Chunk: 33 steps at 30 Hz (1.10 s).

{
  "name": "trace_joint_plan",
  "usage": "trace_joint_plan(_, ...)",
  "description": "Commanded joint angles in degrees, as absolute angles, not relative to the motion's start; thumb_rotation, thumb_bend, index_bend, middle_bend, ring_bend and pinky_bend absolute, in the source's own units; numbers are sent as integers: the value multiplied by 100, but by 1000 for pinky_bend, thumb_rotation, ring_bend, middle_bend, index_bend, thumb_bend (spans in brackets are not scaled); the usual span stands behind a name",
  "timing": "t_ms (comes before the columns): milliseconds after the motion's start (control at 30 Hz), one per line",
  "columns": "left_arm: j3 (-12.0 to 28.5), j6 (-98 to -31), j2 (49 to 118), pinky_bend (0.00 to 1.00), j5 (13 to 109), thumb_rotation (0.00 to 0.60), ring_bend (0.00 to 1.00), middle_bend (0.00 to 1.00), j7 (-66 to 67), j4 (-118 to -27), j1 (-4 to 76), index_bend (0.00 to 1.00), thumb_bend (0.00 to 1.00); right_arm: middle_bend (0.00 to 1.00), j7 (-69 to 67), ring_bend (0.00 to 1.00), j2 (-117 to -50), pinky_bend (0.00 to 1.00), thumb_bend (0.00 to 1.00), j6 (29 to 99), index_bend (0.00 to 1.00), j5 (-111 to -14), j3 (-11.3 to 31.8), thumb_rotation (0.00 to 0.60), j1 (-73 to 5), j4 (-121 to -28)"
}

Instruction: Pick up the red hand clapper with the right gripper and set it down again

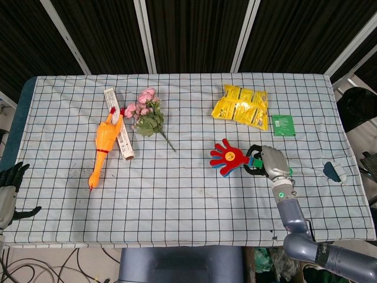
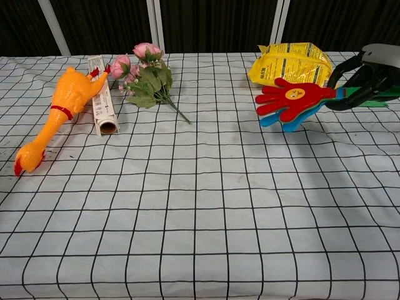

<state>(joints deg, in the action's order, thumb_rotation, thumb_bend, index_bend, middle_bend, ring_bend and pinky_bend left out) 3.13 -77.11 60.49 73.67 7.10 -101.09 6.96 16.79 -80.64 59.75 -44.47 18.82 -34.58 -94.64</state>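
Red hand clapper (image 1: 228, 158), gripped by right hand (image 1: 268, 163)

The desk (image 1: 188, 212) has a white cloth with black squares on it. Behind it is a dark wall (image 1: 194, 35) with white bars. Black cables (image 1: 35, 268) lie on the floor.

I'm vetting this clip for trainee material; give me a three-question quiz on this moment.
1. True or false: the right hand holds the red hand clapper.
2. What lies beside the rubber chicken? A) rolled tube B) yellow snack bag C) green packet
3. Fill in: the left hand sits at the table's ___ edge in the head view.

Key: 1 true; 2 A; 3 left
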Motion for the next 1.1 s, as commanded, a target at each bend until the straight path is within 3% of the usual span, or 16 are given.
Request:
trace_joint_plan(33, 314, -7715, 6053, 0, 7363, 600, 0, 0, 716, -10113, 696, 0, 0, 951, 833, 1000, -7994, 988, 689, 6380, 868, -3924, 2344, 600, -3519, -9878)
trace_joint_plan(233, 318, -7720, 6043, 0, 7340, 600, 0, 0, 710, -10132, 689, 0, 0, 952, -807, 1000, -7868, 989, 689, 6120, 870, -3940, 3165, 600, -3218, -10612)
trace_joint_plan(400, 310, -7718, 6035, 0, 7350, 600, 0, 0, 704, -10138, 688, 0, 0, 951, -3315, 1000, -7778, 988, 691, 5495, 870, -4257, 4131, 600, -2634, -11219)
trace_joint_plan(433, 308, -7717, 6032, 0, 7353, 600, 0, 0, 701, -10137, 687, 0, 0, 951, -3404, 1000, -7753, 988, 691, 5473, 870, -4468, 4120, 600, -2580, -11193)
trace_joint_plan(567, 303, -7718, 6026, 0, 7364, 600, 0, 0, 695, -10135, 687, 0, 0, 952, -3355, 1000, -7659, 988, 690, 5378, 870, -4944, 3861, 600, -2533, -11011)
trace_joint_plan(833, 302, -7722, 6022, 0, 7360, 600, 0, 0, 694, -10135, 684, 0, 0, 951, -1114, 1000, -7225, 989, 688, 5107, 871, -5149, 2721, 600, -3000, -10367)
trace_joint_plan(933, 306, -7723, 6014, 0, 7352, 600, 0, 0, 684, -10141, 683, 0, 0, 951, 630, 1000, -7127, 989, 688, 5249, 871, -4349, 2052, 600, -3395, -9981)
trace_joint_plan(1100, 304, -7709, 6003, 0, 7347, 600, 0, 0, 674, -10146, 686, 0, 0, 952, 2294, 1000, -7314, 988, 690, 6244, 871, -3228, 1727, 600, -3835, -9964)
